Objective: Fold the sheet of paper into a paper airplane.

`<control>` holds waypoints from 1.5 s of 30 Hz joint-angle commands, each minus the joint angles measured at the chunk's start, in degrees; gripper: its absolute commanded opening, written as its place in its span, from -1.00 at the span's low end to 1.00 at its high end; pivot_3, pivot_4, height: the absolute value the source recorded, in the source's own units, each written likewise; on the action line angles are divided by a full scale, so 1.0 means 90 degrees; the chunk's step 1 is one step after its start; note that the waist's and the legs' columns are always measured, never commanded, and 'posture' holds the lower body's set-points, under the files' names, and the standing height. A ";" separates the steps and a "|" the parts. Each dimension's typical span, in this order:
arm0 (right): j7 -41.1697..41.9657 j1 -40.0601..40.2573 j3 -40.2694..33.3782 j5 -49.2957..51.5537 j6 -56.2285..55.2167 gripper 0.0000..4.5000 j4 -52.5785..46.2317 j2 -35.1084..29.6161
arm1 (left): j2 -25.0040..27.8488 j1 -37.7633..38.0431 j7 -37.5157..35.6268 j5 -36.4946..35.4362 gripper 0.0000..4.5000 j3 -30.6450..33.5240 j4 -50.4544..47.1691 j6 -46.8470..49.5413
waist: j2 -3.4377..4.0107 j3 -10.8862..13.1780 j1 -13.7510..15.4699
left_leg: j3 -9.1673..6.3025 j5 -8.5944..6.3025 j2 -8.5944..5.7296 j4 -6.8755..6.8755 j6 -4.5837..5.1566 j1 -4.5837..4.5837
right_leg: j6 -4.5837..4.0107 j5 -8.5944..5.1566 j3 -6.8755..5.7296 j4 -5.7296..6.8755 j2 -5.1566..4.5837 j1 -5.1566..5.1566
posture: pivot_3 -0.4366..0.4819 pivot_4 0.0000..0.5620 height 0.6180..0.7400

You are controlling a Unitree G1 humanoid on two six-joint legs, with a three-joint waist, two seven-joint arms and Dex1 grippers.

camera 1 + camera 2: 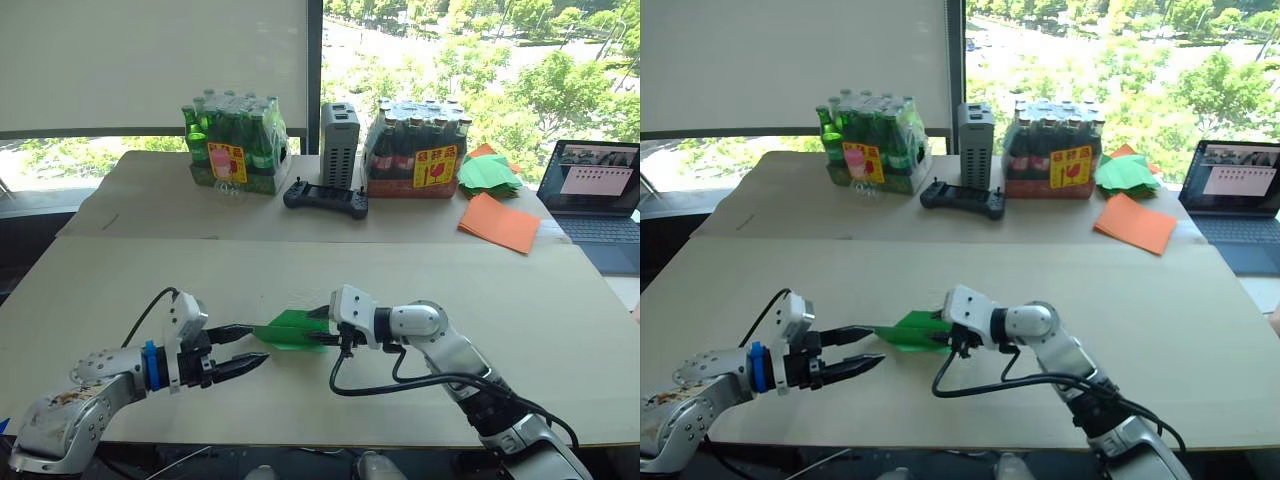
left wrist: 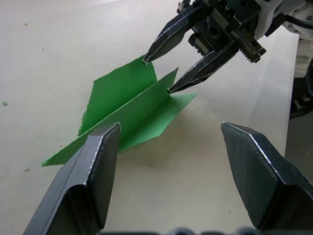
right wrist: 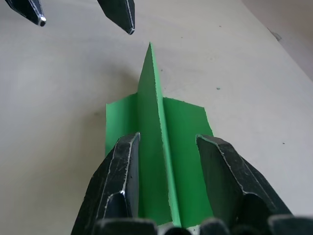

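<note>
The paper airplane (image 1: 290,331) lay on the near part of the tabletop (image 1: 560,330), between the two grippers, nose pointing left, already a slim dart with flat wings and a raised centre keel. To my eye the folding was nearly done, and this looked like a last shaping or creasing step. On the left, the left gripper (image 1: 252,347) hovered just off the nose, jaws spread wide and holding nothing. On the right, the right gripper (image 2: 159,72) sat at the tail, jaws parted on either side of the upright keel, not yet pinching it. The next move likely called for closing gently on that keel without crumpling the wings.
</note>
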 commanded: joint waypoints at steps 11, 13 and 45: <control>0.0168 -0.0075 -0.0034 -0.0124 -0.0417 -0.17 0.0494 0.0111 | 0.0076 -0.0224 0.0273 -0.0435 0.55 0.0063 -0.0571 0.0377 | 0.0000 0.0000 -0.0004 | 0.0001 0.0000 -0.0002 0.0000 0.0000 0.0008 | 0.0000 0.0000 0.0003 0.0022 0.0000 0.0000 | -0.05 -0.47 1.00; 0.0187 -0.0073 -0.0045 -0.0131 -0.0421 -0.40 0.0543 0.0122 | 0.0080 -0.0247 0.0295 -0.0459 0.55 0.0064 -0.0588 0.0409 | 0.0000 0.0000 -0.0004 | 0.0001 0.0000 -0.0002 0.0001 0.0000 0.0008 | -0.0001 0.0000 0.0002 0.0022 0.0000 0.0000 | -0.05 -0.47 1.00; -0.3878 0.0283 -0.3657 0.0177 0.3274 -1.00 -0.0732 0.0154 | -0.0630 -0.1885 0.0991 0.0019 0.55 -0.0702 -0.0820 -0.0135 | -0.0001 -0.0001 0.0009 | 0.0005 0.0002 -0.0009 0.0004 -0.0003 0.0006 | -0.0001 0.0000 0.0013 0.0030 -0.0001 0.0000 | -0.05 -0.47 1.00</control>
